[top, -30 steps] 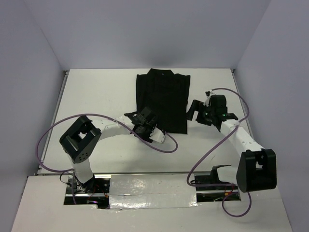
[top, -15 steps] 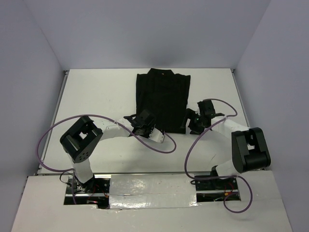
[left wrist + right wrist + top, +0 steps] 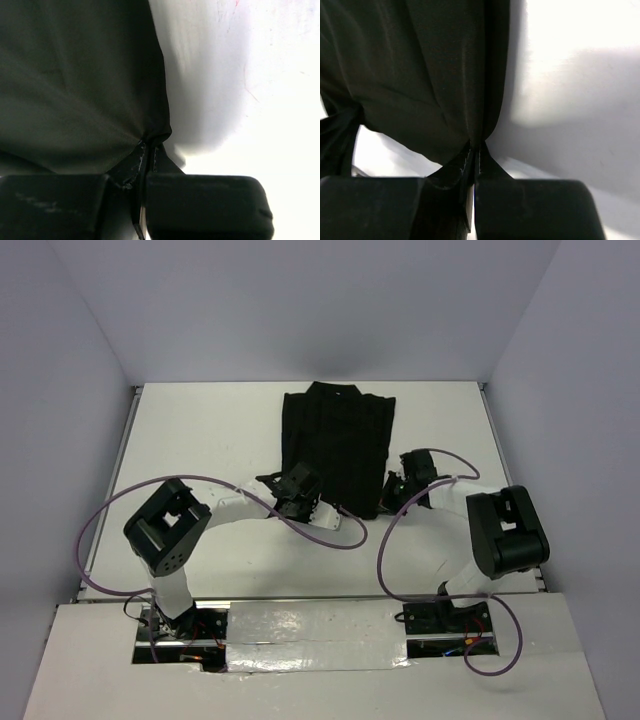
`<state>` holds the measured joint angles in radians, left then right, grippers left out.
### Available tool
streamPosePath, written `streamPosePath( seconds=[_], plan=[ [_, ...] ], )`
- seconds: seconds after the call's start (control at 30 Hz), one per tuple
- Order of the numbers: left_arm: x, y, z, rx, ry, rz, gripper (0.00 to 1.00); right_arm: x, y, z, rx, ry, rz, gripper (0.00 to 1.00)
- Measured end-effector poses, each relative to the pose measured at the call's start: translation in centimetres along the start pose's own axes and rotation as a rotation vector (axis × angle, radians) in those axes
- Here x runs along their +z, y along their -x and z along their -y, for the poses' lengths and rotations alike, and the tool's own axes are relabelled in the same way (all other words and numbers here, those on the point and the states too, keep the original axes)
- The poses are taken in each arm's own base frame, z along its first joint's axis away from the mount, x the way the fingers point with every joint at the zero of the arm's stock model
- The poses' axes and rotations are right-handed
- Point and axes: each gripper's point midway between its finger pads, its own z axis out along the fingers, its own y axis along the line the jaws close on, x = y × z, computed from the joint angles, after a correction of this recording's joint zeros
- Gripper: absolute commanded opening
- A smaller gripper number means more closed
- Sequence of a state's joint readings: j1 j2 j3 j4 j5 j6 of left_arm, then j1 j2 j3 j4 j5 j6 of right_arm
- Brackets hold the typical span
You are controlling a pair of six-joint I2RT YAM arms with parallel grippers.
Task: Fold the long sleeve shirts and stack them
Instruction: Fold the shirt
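Top external view: black long sleeve shirt (image 3: 338,445) lies flat on the white desk (image 3: 200,440) as a tall rectangle, collar end far, hem end near, a little right of the desk's middle. At the shirt's near left corner sits the left end effector (image 3: 303,502). At its near right corner sits the right end effector (image 3: 392,494). Both arms reach in low from the near edge, with purple cables (image 3: 330,537) looping on the desk beside them.

Left wrist view: jaws pressed together with a pinch of the shirt's edge caught between them. Fabric puckers at the tips. Bare desk, bright, to the right.

Right wrist view: jaws likewise closed, gripping the black fabric where it gathers into long creases. Desk shows bright at right, with a small sliver at lower left.
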<state>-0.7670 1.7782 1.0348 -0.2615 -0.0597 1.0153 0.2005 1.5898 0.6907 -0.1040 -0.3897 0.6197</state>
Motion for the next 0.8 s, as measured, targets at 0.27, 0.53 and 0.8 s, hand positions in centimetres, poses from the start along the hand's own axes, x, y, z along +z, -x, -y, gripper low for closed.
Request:
streamPosePath(
  seconds=[0.27,0.53,0.8],
  plan=[
    [-3.0,0.7,1.5,-0.092,-0.108,0.048,0.00,-3.6,-2.4,-1.2,-0.103,-0.019,-0.029,0.00],
    [-11.5,2.4,6.2,-0.107,-0.265,0.106,0.00,-8.8,-9.1,-3.9,-0.256,-0.004,-0.131,0.00],
    [-20.1,5.4,9.6,-0.058,-0.414,0.225,0.00,-16.1,-14.3,-6.6,-0.307,0.059,-0.222,0.00]
  ],
)
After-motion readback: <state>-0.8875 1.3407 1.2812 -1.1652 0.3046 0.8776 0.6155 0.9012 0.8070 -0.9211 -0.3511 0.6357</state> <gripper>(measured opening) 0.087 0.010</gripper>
